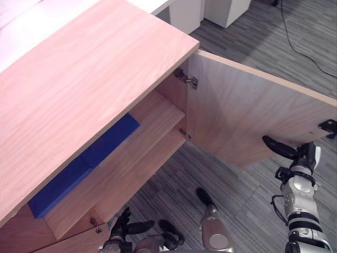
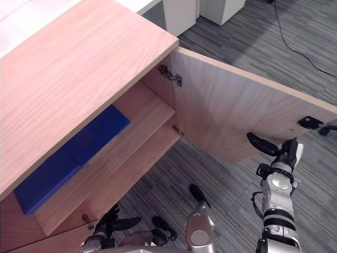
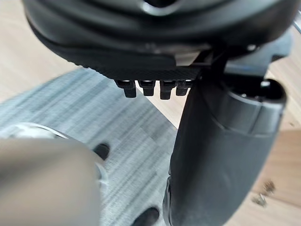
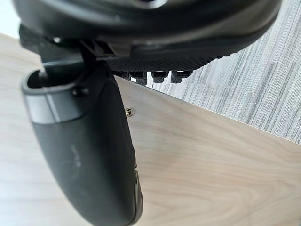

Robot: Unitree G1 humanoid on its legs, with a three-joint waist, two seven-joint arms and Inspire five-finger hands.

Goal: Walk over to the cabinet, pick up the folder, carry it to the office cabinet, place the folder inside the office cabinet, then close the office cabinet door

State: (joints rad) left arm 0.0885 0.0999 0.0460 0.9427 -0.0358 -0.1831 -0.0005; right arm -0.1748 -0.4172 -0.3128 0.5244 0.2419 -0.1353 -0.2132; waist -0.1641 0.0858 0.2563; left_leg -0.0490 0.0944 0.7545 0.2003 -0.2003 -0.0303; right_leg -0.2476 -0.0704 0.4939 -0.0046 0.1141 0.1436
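The blue folder lies flat on the upper shelf inside the wooden office cabinet, partly hidden under the cabinet's top. The cabinet door stands wide open towards the right. My right hand is open around the door's free edge, fingers stretched past the wood; its thumb shows close to the door panel. Low by the cabinet's front corner, my left hand hangs open and holds nothing; its thumb shows over the carpet.
A metal hinge joins the door to the cabinet side, and a black fitting sits at the door's outer edge. Grey striped carpet spreads below the door. White furniture stands at the back.
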